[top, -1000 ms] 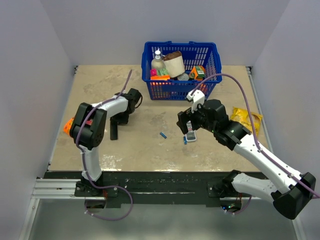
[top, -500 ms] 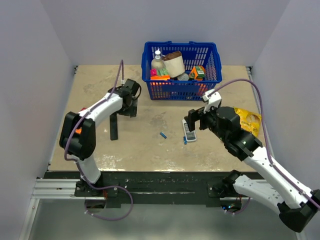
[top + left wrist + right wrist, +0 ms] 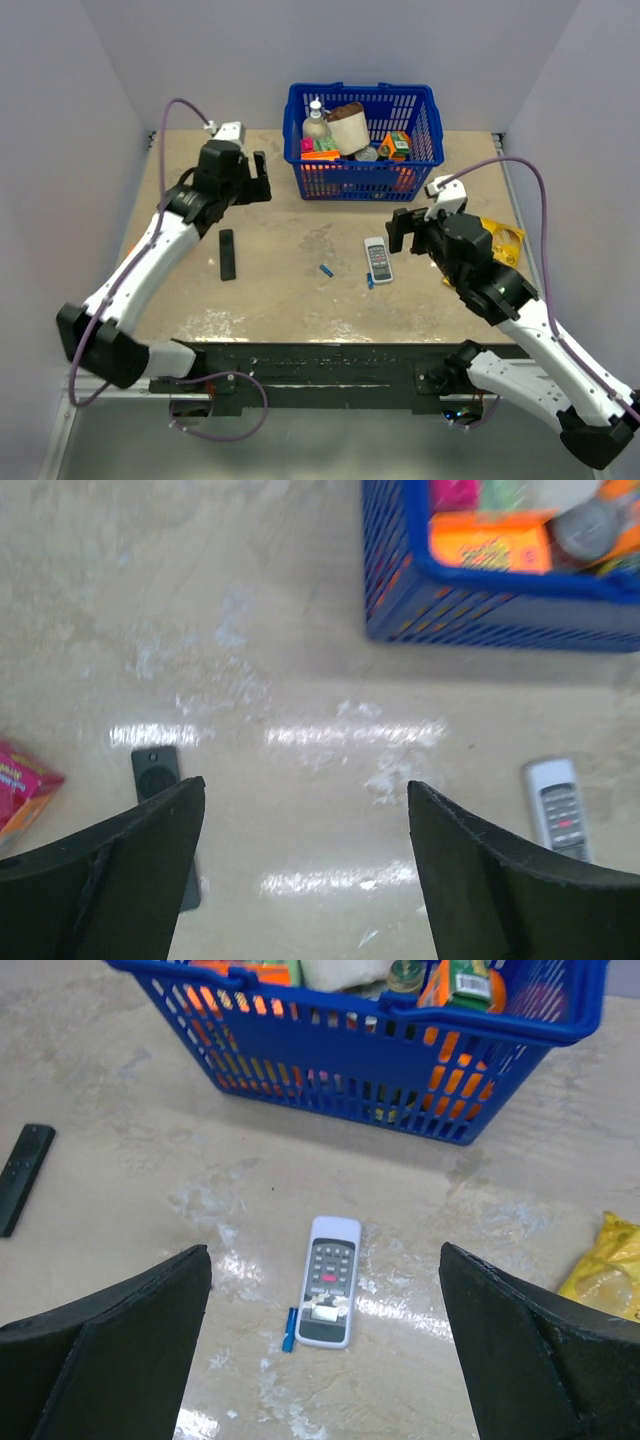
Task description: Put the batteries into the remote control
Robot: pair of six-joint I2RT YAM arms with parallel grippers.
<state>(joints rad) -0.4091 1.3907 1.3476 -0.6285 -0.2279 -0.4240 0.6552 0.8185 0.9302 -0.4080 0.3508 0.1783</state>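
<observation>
The black remote control [image 3: 227, 254] lies flat on the table at left; it also shows in the left wrist view [image 3: 157, 771], partly behind my finger, and in the right wrist view [image 3: 24, 1176]. One blue battery [image 3: 326, 270] lies mid-table. Another blue battery [image 3: 370, 281] lies against the white-grey remote [image 3: 378, 260], as the right wrist view [image 3: 290, 1328] also shows. My left gripper [image 3: 250, 180] is open and empty, raised behind the black remote [image 3: 306, 785]. My right gripper [image 3: 400, 232] is open and empty, raised just right of the white-grey remote [image 3: 323, 1260].
A blue basket [image 3: 420, 110] full of groceries stands at the back centre [image 3: 350, 1070]. A yellow packet [image 3: 497, 240] lies at right. A pink-orange packet [image 3: 20, 785] lies left of the black remote. The white-grey remote shows in both wrist views [image 3: 555, 805] [image 3: 328, 1280].
My left gripper has risen and swung back and slightly right, away from the black remote. My right gripper has pulled back to the right, uncovering the white-grey remote. The objects have not moved.
</observation>
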